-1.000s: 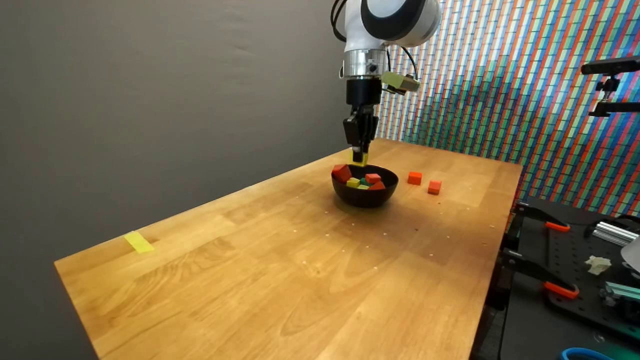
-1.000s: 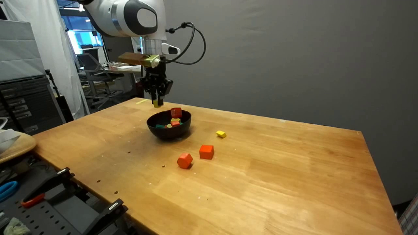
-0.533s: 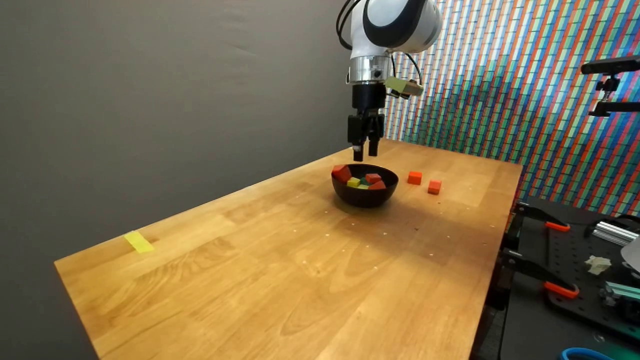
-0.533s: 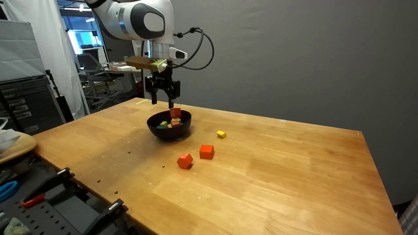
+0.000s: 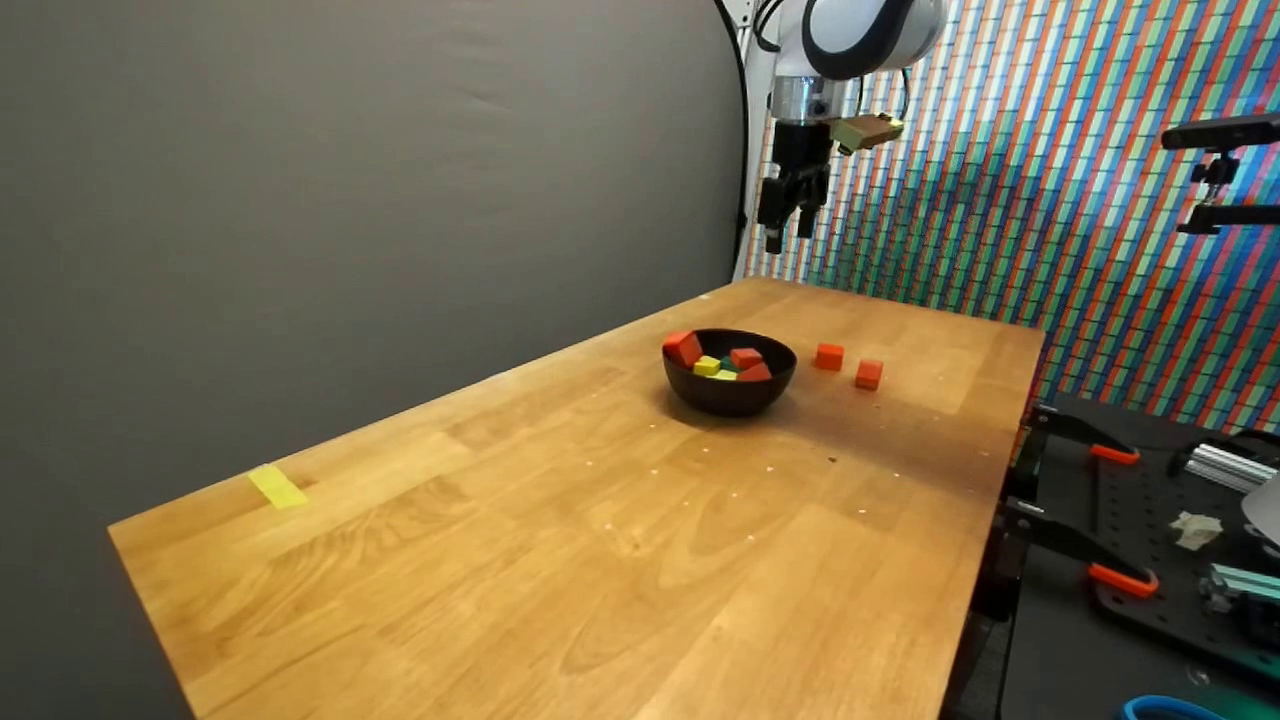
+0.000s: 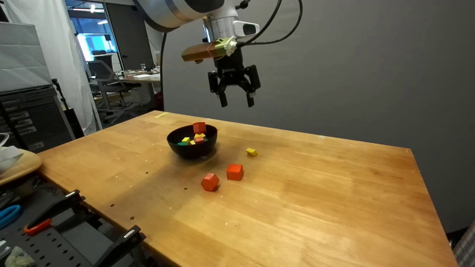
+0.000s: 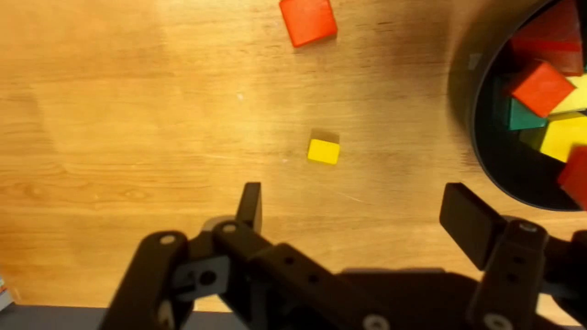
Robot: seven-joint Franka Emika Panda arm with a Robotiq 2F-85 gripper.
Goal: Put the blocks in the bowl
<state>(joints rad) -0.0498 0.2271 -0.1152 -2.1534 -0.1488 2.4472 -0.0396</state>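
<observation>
The black bowl (image 6: 191, 151) holds several red, yellow and green blocks, with a red block (image 6: 199, 128) leaning high against its wall. Loose on the table lie two orange-red blocks (image 6: 234, 172) and a small yellow block (image 6: 251, 152). Both orange-red ones also show in an exterior view beside the bowl (image 5: 725, 395), where that yellow block is hidden. High above the table, off to one side of the bowl, my gripper (image 6: 237, 104) is open and empty. In the wrist view, the yellow block (image 7: 323, 151) appears just beyond the gap of the gripper (image 7: 351, 197), and the bowl (image 7: 500, 181) at right.
A flat yellow tape strip (image 5: 278, 485) is stuck near a table corner. Clamps (image 5: 1080, 550) grip a perforated board along one table edge. A round wooden board (image 6: 22, 167) with white items stands beside another part of the table.
My gripper has opened from its grip on a yellow block above the bowl; that block now lies in the bowl. The arm has then risen and moved away from the bowl, above the loose blocks' side.
</observation>
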